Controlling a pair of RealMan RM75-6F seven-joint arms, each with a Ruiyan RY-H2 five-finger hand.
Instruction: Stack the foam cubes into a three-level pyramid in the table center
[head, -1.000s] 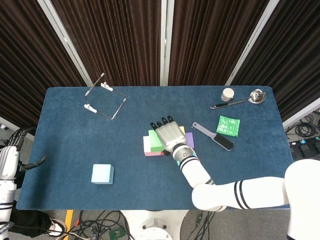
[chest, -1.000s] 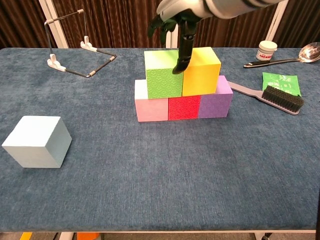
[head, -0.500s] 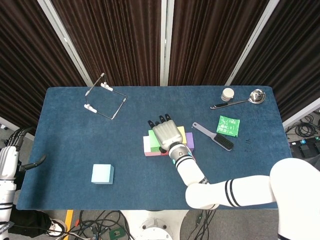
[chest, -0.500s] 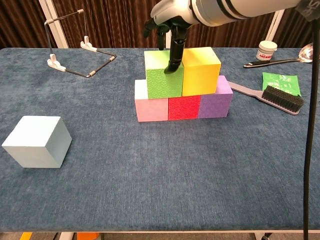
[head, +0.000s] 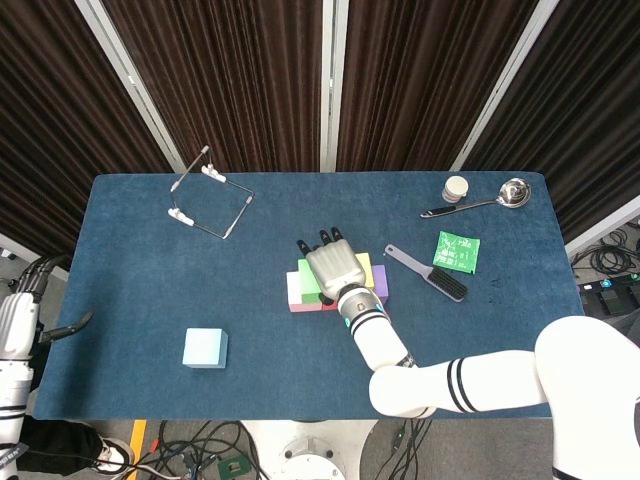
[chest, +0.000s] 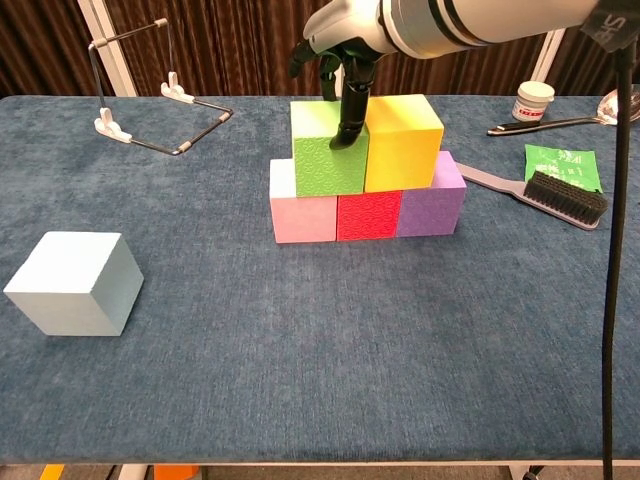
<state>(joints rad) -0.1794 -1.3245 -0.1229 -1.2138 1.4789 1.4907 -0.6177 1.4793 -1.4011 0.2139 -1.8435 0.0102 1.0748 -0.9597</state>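
The right hand (chest: 345, 60) holds nothing, fingers spread over the green cube (chest: 328, 150) and yellow cube (chest: 403, 140) mid-tabletop; a careless lift could shove them off. The blue cube (chest: 75, 284) waits near-left.

Right robot hand (chest: 345, 45) blocks the stack top; open table (chest: 300, 340) surrounds the light blue cube (chest: 75, 283).

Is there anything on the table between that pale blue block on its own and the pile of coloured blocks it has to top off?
Nothing visible on the table does. Bare cloth lies between the pale blue cube and the stack. But the right hand hovers over the green cube and yellow cube, right where it must land.
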